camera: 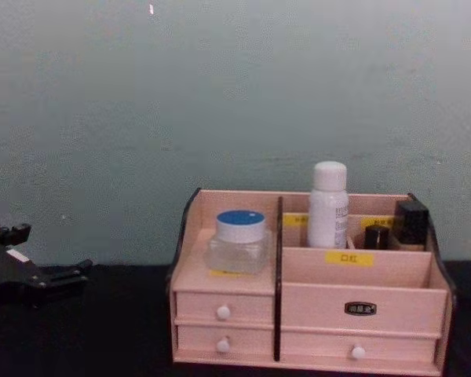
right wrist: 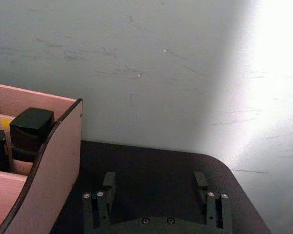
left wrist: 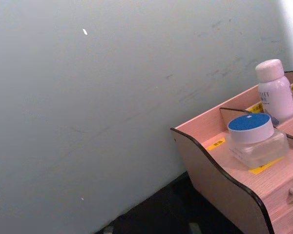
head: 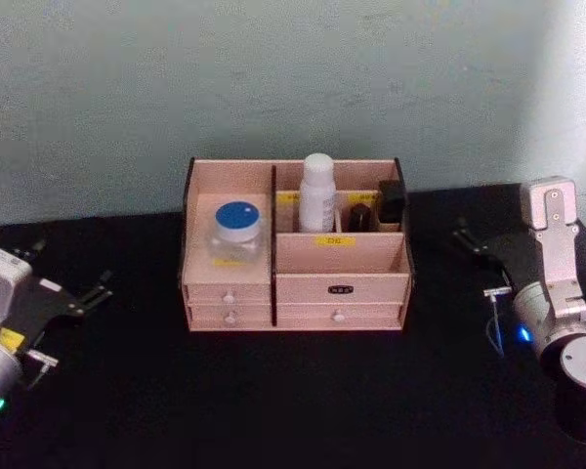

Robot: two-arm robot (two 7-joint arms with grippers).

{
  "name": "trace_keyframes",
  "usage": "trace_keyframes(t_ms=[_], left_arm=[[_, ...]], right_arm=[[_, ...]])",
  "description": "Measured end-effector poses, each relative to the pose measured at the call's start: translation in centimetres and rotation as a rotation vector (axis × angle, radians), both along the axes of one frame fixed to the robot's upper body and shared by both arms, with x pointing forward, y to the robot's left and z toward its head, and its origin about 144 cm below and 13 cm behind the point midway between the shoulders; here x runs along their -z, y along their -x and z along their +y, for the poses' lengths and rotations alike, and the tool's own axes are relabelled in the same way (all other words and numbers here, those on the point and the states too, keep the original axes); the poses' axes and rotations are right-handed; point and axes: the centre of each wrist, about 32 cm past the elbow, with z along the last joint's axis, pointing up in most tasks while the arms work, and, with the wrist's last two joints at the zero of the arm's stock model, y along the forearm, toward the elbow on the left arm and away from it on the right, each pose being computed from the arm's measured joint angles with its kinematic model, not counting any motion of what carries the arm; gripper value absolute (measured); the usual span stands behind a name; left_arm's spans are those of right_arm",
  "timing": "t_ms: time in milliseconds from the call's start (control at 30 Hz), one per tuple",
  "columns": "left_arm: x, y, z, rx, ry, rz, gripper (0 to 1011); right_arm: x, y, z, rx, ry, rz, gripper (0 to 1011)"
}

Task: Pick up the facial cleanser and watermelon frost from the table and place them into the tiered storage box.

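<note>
The tiered storage box [head: 342, 258] stands at the middle back of the black table, also seen in the chest view [camera: 361, 271]. A white bottle with a pale cap [head: 317, 193], seemingly the facial cleanser, stands upright in a rear compartment. A clear jar with a blue lid [head: 236, 231], seemingly the watermelon frost, sits on the box's left step above the drawers. My left gripper [head: 68, 274] is held open above the table's left edge, well clear of the box. Right of the box, my right gripper [right wrist: 154, 183] is open with nothing between its fingers.
Two dark small containers [head: 376, 208] occupy the box's rear right compartments. A grey-green wall rises directly behind the table. Bare black tabletop [head: 293, 401] stretches in front of the box and on both sides.
</note>
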Motion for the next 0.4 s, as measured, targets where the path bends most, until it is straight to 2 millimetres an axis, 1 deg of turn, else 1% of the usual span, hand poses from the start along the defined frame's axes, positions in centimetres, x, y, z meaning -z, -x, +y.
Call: trace_keyframes(t_ms=[400], left_arm=[[0.00,0.00,0.00,0.000,0.000,0.000,1001]], right_arm=[[0.00,0.00,0.00,0.000,0.000,0.000,1003]])
